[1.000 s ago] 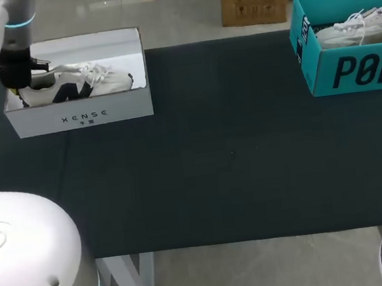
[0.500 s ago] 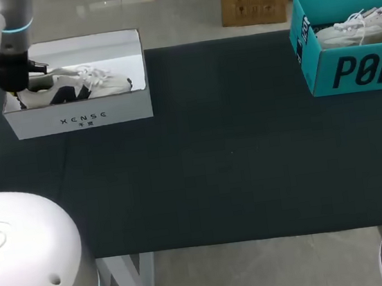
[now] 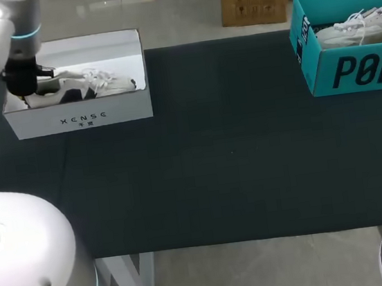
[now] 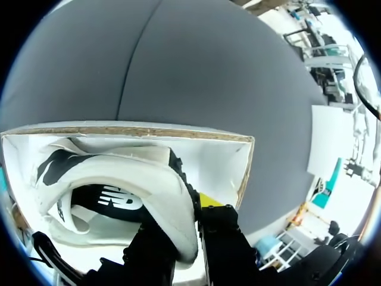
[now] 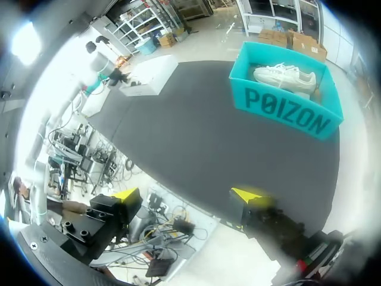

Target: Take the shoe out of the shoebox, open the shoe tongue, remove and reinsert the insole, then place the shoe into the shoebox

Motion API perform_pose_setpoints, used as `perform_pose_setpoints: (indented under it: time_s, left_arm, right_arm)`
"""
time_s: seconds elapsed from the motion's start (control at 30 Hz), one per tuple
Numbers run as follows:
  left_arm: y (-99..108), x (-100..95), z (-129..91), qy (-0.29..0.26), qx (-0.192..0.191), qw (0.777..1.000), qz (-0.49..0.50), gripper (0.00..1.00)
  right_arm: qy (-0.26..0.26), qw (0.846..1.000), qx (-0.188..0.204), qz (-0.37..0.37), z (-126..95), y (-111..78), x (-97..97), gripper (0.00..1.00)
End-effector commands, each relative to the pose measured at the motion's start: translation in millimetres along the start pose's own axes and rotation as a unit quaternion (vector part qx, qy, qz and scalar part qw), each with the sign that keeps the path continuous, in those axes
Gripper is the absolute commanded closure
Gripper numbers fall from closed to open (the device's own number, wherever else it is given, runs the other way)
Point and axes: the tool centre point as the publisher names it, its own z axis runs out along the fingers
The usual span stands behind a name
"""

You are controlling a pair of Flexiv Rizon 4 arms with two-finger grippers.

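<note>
A white shoebox stands at the table's back left corner. Inside it lies a white shoe with a black side mark, toe toward the right. My left gripper comes down at the box's left end. In the left wrist view this gripper is shut on the shoe's heel rim, with the shoe low between the box's white walls. My right gripper hangs open and holds nothing, off the table's near edge; its wrist view also takes in the white shoebox far off.
A teal shoebox with another white shoe in it stands at the back right corner, also seen as the teal box in the right wrist view. The dark table top stretches between the two boxes.
My left gripper has carried the shoe lower into the white shoebox and slightly to the right; less of the shoe's side shows above the front wall. The right arm has not moved.
</note>
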Motion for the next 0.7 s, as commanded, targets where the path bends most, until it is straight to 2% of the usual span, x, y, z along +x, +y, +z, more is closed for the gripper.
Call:
perform_pose_setpoints:
  time_s: [0.03,0.27,0.3,0.33,0.5,0.7]
  left_arm:
    - [5.7,-3.4,7.8,0.001,0.006,1.0,0.002,1.0]
    - [4.0,-4.6,13.8,0.002,0.005,1.0,0.017,1.0]
    - [4.1,-4.6,13.7,0.0,0.004,1.0,0.02,0.6]
    - [4.0,-4.5,12.8,-0.002,0.0,1.0,0.024,0.0]
    - [7.5,-0.2,4.9,0.007,-0.018,1.0,0.013,0.0]
    - [12.9,10.3,-34.6,-0.011,-0.053,0.998,-0.01,0.0]
  right_arm:
    - [0.0,1.0,0.002,0.0,0.2,0.9,-0.8,0.0]
    - [0.0,1.0,0.002,0.0,0.2,0.9,-0.8,0.0]
    - [0.0,1.0,0.002,0.0,0.2,0.9,-0.8,0.0]
    - [0.0,1.0,0.002,0.0,0.2,0.9,-0.8,0.0]
    - [0.0,1.0,0.002,0.0,0.2,0.9,-0.8,0.0]
    - [0.0,1.0,0.002,0.0,0.2,0.9,-0.8,0.0]
